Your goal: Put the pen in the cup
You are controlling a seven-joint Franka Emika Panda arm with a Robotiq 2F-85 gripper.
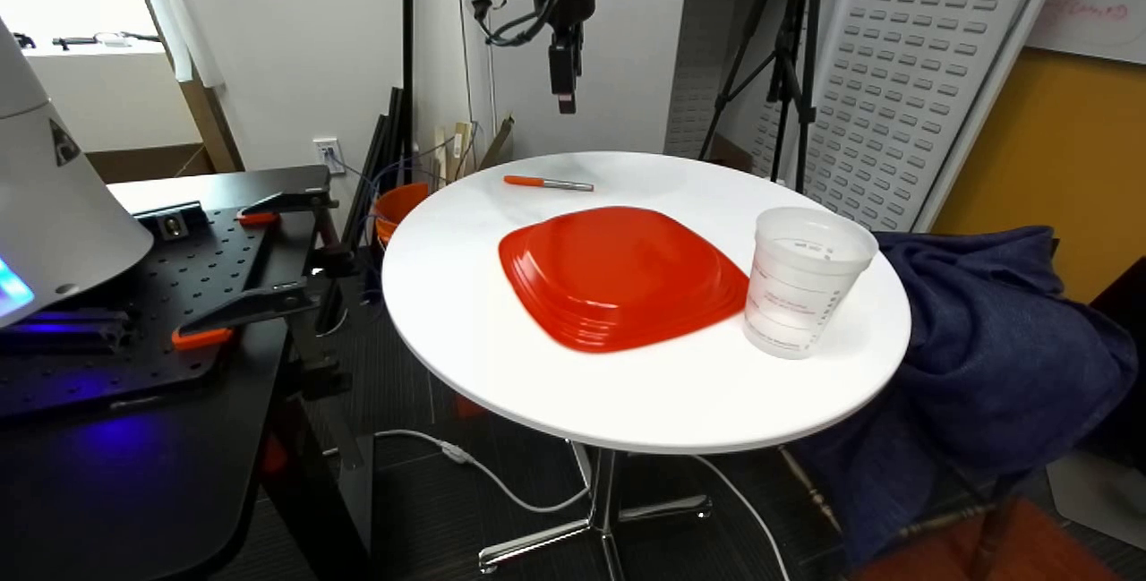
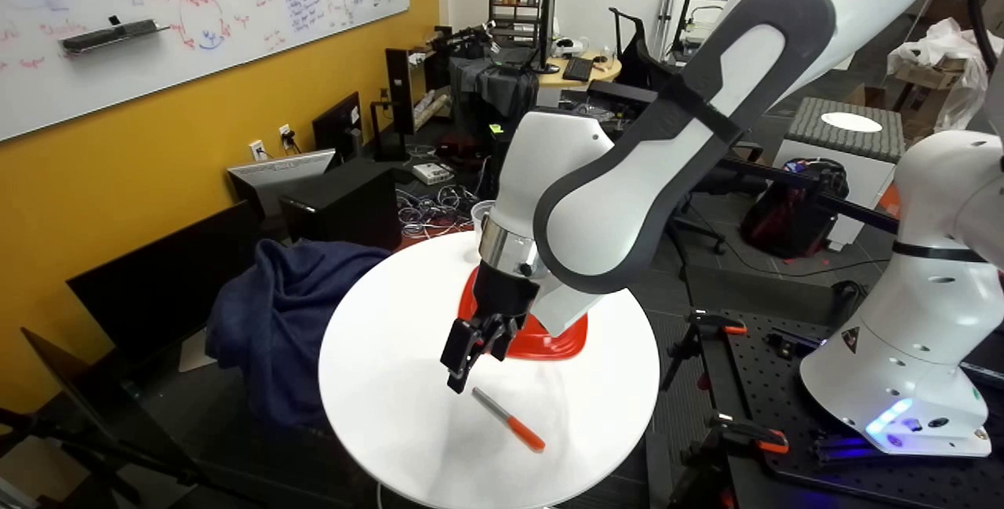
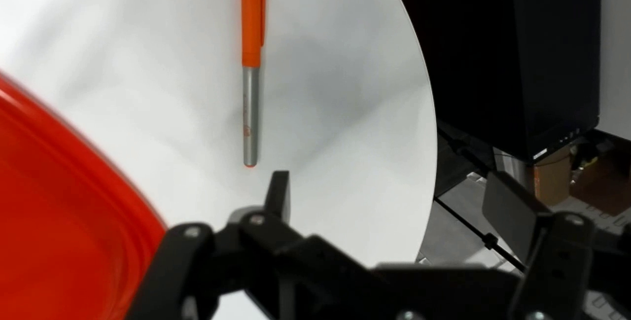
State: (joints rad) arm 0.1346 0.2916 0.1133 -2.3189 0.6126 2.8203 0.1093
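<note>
Up near the top edge of the round white table (image 1: pixel 448 312), a bit left of the middle of the frame in an exterior view, lies the pen (image 1: pixel 548 183). Its orange part is on the left and its silver part is on the right. Below it sits a big red plate (image 1: pixel 627 268). On the right side of the table stands a see-through cup (image 1: pixel 797 294), open end up, just beside the plate. I can't tell if those two touch.

At the bottom of the wrist view, the gripper (image 3: pixel 389 184) is spread wide, and it has hold of nothing. The pen is in the upper middle there, its silver end pointing down, near the left finger (image 3: pixel 279 194) but apart from it. The plate fills the lower left corner.

From the upper right of an exterior view, the white arm (image 2: pixel 604 227) reaches in and hides some of the plate.
</note>
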